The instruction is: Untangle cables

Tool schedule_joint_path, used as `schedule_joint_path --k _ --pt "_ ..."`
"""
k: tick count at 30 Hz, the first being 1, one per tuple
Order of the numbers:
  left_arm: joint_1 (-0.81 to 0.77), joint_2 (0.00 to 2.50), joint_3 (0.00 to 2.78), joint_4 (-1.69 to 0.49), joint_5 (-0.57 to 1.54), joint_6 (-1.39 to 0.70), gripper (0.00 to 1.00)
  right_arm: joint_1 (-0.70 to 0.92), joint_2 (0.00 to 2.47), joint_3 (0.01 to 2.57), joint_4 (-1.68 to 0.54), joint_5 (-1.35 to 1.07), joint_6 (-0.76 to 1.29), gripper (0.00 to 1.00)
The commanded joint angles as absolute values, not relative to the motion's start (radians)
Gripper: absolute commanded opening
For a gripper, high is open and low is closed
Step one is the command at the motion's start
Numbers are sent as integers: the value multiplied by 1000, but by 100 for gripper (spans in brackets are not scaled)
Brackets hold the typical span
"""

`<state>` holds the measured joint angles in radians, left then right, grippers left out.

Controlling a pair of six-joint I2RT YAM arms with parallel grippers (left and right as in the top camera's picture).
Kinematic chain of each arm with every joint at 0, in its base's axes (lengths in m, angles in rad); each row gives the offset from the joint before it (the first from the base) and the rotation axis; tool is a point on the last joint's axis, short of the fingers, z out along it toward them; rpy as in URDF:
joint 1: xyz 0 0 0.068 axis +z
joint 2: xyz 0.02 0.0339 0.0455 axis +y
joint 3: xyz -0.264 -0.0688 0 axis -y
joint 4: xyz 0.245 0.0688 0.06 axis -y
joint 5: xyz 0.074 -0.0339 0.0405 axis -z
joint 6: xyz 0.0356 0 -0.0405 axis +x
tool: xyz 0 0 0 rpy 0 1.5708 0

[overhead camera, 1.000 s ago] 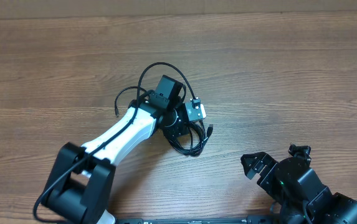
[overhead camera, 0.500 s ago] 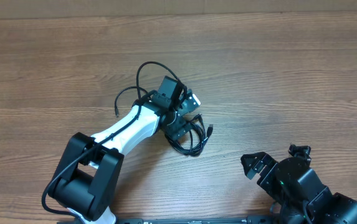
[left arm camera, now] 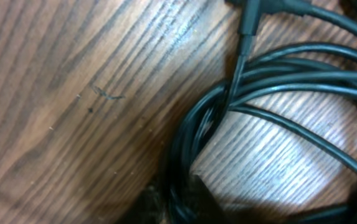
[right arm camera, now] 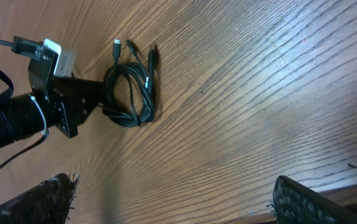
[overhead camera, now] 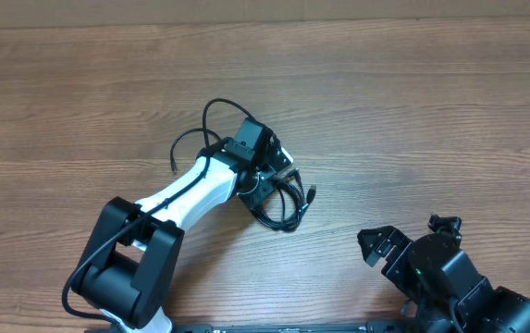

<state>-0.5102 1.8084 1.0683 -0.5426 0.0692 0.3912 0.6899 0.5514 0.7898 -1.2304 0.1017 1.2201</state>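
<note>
The cables [overhead camera: 289, 220] lie as one tangled black coil near the table's middle, with small plugs sticking out at its right side. In the right wrist view the coil [right arm camera: 128, 122] sits at upper left, its plugs pointing up. My left gripper [overhead camera: 266, 181] is down on the coil's left rim. In the left wrist view a bundle of strands [left arm camera: 278, 68] runs down between my dark fingertips, and the left gripper [left arm camera: 181, 208] is shut on it. My right gripper [overhead camera: 411, 233] stands open near the front right, well apart from the coil, with nothing between its fingers [right arm camera: 47, 199].
The left arm's own thicker black wire [overhead camera: 220, 104] loops up behind its wrist, just beyond the coil. The wooden table [overhead camera: 431, 111] stretches bare to the right and far side. The right arm's base [overhead camera: 468, 287] fills the front right corner.
My left gripper has turned and dropped onto the coil's left rim, then shut on the strands. The coil barely shifted. The right arm has not moved.
</note>
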Motion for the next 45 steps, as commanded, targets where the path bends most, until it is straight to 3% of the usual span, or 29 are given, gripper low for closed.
schedule_joint_path --k 1,10,11,12,13,14,16,18,22,24,28,34,39,45 --pt "-509 1810 1108 -537 -10 376 4 694 544 785 -1228 107 1224 100" --pt "-509 1797 1296 -610 -38 357 4 694 544 785 -1228 107 1224 100" --pt "-509 1797 1320 -628 -38 323 20 694 544 785 -1228 107 1224 100" --pt "-509 1797 1341 -649 -38 281 49 694 544 785 -1228 107 1224 100" --pt "-509 1797 1362 -684 -37 215 87 694 544 785 -1228 107 1224 100" --pt "-509 1797 1373 -712 -34 164 100 694 544 785 -1228 107 1224 100" --pt "-509 1797 1383 -785 4 19 99 694 544 785 -1228 107 1224 100" --pt "-511 1797 1382 -922 211 -209 100 694 544 785 -1228 107 1224 100" --pt "-511 1797 1365 -1005 313 -228 100 694 544 785 -1228 107 1224 100" --pt "-511 1797 1358 -1042 277 -365 100 694 544 785 -1228 107 1224 100" --pt "-514 1797 1356 -1135 93 -848 100 694 544 785 -1228 107 1224 100" --pt "-553 1799 1320 -1138 -4 -1231 84 694 544 785 -1228 107 1224 100" --pt "-598 1799 1255 -1083 -11 -1338 75 694 544 785 -1228 107 1224 100" --pt "-641 1799 1151 -979 -11 -1340 79 694 544 785 -1228 107 1224 100"
